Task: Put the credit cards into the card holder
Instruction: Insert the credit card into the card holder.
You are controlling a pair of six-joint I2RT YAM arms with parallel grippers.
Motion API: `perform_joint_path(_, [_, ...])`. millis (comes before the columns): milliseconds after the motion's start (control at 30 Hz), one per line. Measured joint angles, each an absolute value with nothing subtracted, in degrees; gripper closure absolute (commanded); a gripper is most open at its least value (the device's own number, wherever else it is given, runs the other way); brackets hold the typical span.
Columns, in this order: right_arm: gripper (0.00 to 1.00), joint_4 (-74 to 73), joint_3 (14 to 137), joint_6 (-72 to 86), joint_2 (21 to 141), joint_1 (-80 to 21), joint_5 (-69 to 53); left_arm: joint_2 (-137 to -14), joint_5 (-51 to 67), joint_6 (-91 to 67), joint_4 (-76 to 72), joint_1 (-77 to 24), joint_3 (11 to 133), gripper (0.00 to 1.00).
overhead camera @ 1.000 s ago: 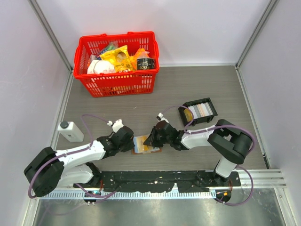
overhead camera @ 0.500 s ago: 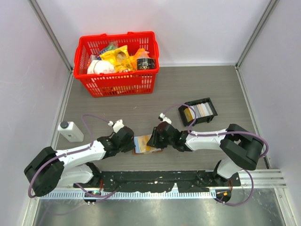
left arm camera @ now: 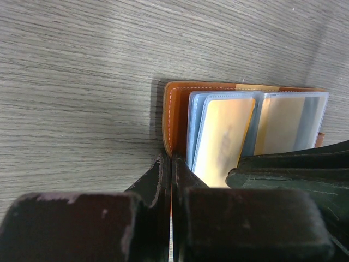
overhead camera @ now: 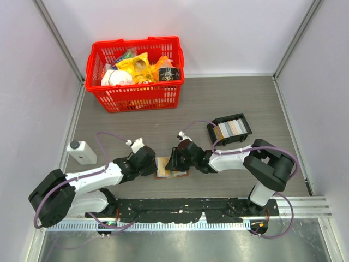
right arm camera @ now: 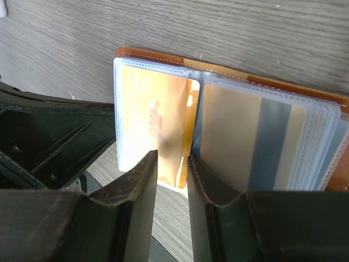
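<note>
The brown card holder point(overhead camera: 166, 167) lies open on the table between both arms, its clear sleeves facing up. My left gripper point(left arm camera: 172, 161) is shut on the holder's brown leather edge point(left arm camera: 175, 109). A yellow-orange credit card point(right arm camera: 155, 117) sits in the left sleeve, its near end poking out between the fingers of my right gripper point(right arm camera: 172, 159), which stands open and does not pinch it. A tan card with a grey-blue stripe point(right arm camera: 251, 142) fills the right sleeve. From above, my right gripper point(overhead camera: 175, 161) hovers over the holder's right half.
A black open tray point(overhead camera: 246, 126) holding several more cards stands behind the right arm. A red basket point(overhead camera: 136, 96) of groceries is at the back left. A small white device point(overhead camera: 82, 152) rests by the left wall.
My right gripper has opened and let go of the yellow-orange card, which now rests in the left sleeve. The left gripper has kept its hold on the holder.
</note>
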State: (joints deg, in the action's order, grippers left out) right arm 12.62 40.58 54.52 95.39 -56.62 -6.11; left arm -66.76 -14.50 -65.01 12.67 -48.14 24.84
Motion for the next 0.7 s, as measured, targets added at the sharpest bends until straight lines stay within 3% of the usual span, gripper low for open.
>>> perform_joint_path(233, [0.76, 12.99, 40.56, 52.99, 95.5, -56.45, -6.55, -66.74, -14.48, -64.6, 12.62, -48.14, 24.84, 1.0])
perform_joint_path(700, [0.71, 18.24, 38.0, 48.97, 94.5, -56.29, -7.44, -66.85, -14.39, -63.72, 12.62, -48.14, 24.97, 1.0])
